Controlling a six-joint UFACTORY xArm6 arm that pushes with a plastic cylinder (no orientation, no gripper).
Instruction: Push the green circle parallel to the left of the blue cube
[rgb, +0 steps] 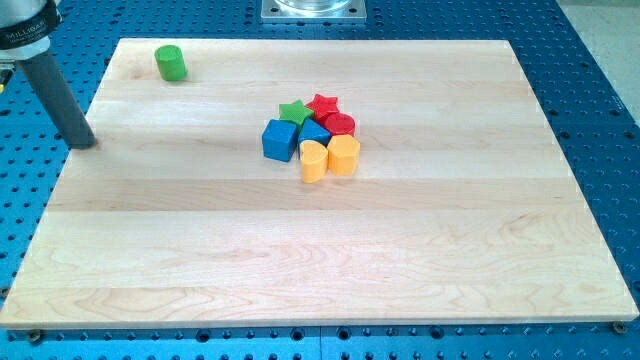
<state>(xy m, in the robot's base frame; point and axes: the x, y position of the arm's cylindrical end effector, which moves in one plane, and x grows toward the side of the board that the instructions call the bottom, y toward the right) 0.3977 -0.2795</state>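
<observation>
Your tip (84, 143), a bare rod with no pincer to open or close, sits below-left of the green circle (171, 63), itself far upper-left of the blue cube (280, 139).

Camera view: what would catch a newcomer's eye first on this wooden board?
A tight huddle of coloured blocks near the board's middle: a blue cube, green star, red star and two yellow blocks. A lone green circle sits far off at the top left, with my tip at the left edge below it.

Dark grey rod (60, 95), silver collar
</observation>
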